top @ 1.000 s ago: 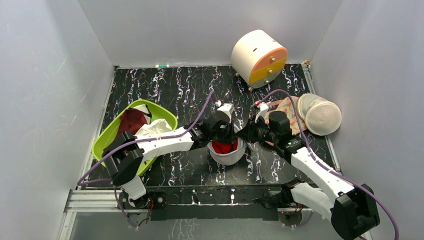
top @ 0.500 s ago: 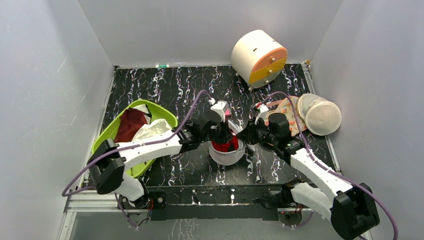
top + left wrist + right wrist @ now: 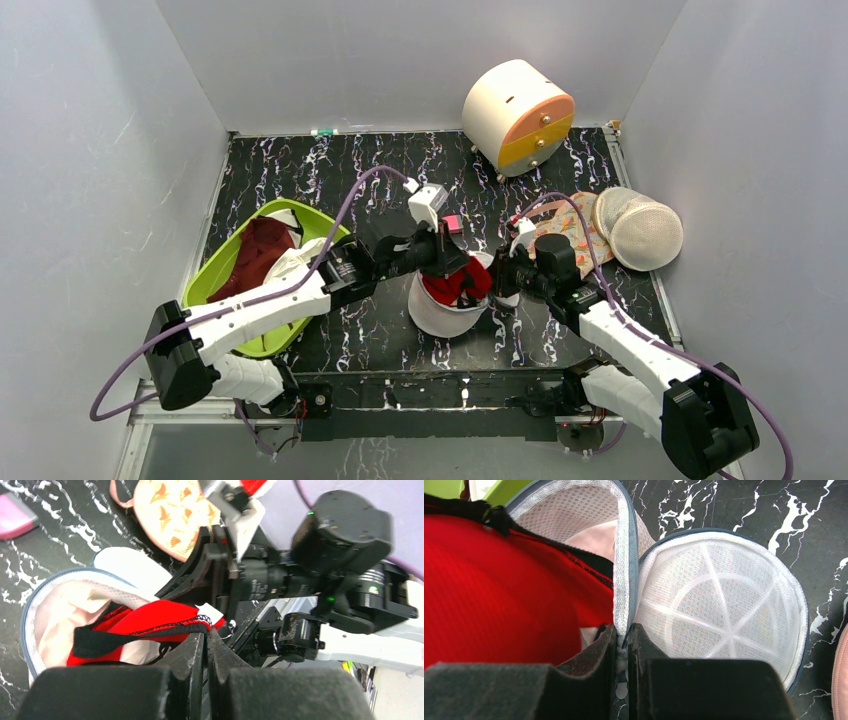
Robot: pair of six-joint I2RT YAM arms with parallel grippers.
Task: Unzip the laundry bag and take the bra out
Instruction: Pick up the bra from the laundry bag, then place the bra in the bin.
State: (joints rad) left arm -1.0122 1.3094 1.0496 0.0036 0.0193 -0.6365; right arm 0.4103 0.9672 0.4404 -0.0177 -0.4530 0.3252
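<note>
Open laundry bag (image 3: 724, 605): right claw (image 3: 623, 639) clamped on its rim; left claw (image 3: 205, 640) clamped on bra (image 3: 145, 622), which lies left of claw.

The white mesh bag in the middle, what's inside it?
A bright red bra with black trim lies inside the open laundry bag, one edge pinched by the left gripper. Pale inner lining shows beside it. Anything under the bra is covered, so I cannot tell.
</note>
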